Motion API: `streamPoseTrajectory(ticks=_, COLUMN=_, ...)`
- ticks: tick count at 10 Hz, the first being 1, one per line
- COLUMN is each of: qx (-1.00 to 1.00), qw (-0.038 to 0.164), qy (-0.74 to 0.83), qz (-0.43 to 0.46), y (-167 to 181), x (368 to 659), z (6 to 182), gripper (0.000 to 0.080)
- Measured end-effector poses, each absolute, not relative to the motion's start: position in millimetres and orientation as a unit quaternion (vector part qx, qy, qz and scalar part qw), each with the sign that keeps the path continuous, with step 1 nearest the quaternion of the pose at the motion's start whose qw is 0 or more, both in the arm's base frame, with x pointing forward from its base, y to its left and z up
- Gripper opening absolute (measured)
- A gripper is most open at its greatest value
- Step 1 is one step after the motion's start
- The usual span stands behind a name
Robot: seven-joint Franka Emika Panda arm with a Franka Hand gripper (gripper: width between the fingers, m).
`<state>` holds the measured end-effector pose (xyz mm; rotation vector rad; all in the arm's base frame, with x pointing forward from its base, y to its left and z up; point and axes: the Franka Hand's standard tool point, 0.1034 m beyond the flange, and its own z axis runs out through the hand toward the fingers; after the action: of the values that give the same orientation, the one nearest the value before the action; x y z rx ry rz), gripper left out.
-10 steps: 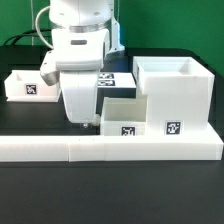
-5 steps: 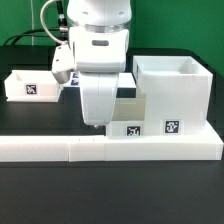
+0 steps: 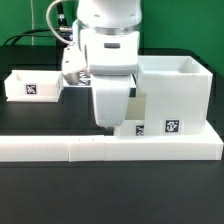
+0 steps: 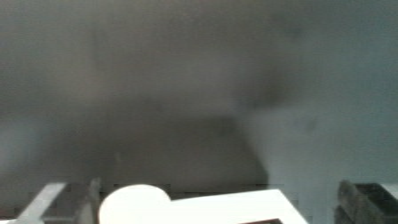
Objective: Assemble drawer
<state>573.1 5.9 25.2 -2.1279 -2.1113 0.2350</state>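
Note:
The white cube-like housing stands at the exterior view's right, a tag on its front. A small white tray sits partly in its left side, largely hidden by my arm. A second small tray lies at the far left. My gripper hangs low at the near tray's left end. In the blurred wrist view the gripper is open, its fingers far apart. The tray's round knob and part of its white surface lie between them. I cannot tell if the fingers touch the tray.
A long low white L-shaped wall runs along the front of the black table. The housing and the near tray stand right behind it. The marker board shows behind my arm. Cables hang at the back left.
My arm has moved toward the exterior view's right, from the table's middle to the left end of the small tray beside the housing. The near tray has moved right, into the housing.

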Motion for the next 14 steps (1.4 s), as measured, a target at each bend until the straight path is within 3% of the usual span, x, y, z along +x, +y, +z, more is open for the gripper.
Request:
streamPoseTrajectory(ticks=2, qx=-0.700, qw=0.067, qy=-0.707, qz=0.077, y=12, x=576, z=28.6, gripper=0.0649)
streamPoseTrajectory(ticks=6, qx=-0.687, qw=0.071, qy=-0.719, qz=0.079, y=-25, x=569, z=29.5, gripper=0.0649)
streamPoseTrajectory(ticks=11, qx=-0.726, qw=0.075, qy=-0.677, qz=0.094, y=-3, x=547, z=18.9, gripper=0.0649)
streamPoseTrajectory(ticks=14, qx=-0.738, qw=0.072, qy=-0.664, qz=0.099, y=9, x=552, z=21.6, gripper=0.0649)
